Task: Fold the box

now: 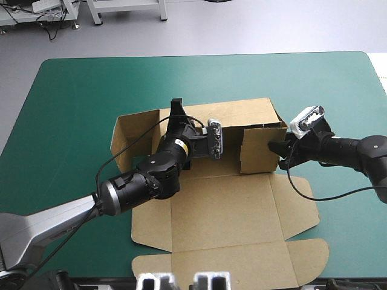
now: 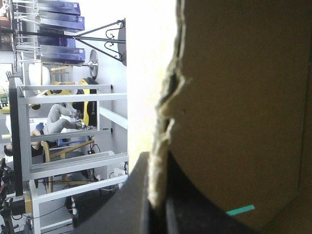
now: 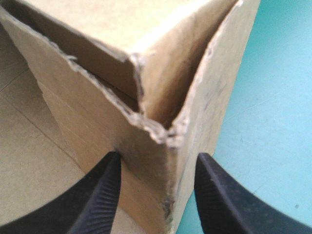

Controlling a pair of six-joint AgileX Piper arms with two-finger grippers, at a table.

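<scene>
Brown box (image 1: pixel 224 211) lies in the middle of the teal-green desk (image 1: pixel 72 109), with its lid flat at the near side and its far walls raised. At its right front corner the right gripper (image 3: pixel 158 156) has its fingers spread astride the board. Those of the left gripper (image 2: pixel 157 185) seem pinched on a wall's edge.

The table (image 1: pixel 72 90) wears a teal-green cover with rounded corners, lit evenly from above so that shadows fall soft. Beyond its far edge lies a smooth grey floor (image 1: pixel 242 30), where the white metal legs (image 1: pixel 97 12) of other benches stand and dark cables (image 1: pixel 51 25) trail near the far left. A pale strip (image 1: pixel 380 66) runs just beside the table's right edge. The left wrist view looks level into the room: a white metal rack (image 2: pixel 68 97), shelves stacked with blue cartons (image 2: pixel 58 24), a wooden chair (image 2: pixel 68 147), and a glaring white patch (image 2: pixel 146 73), wall or window, I cannot tell.
</scene>
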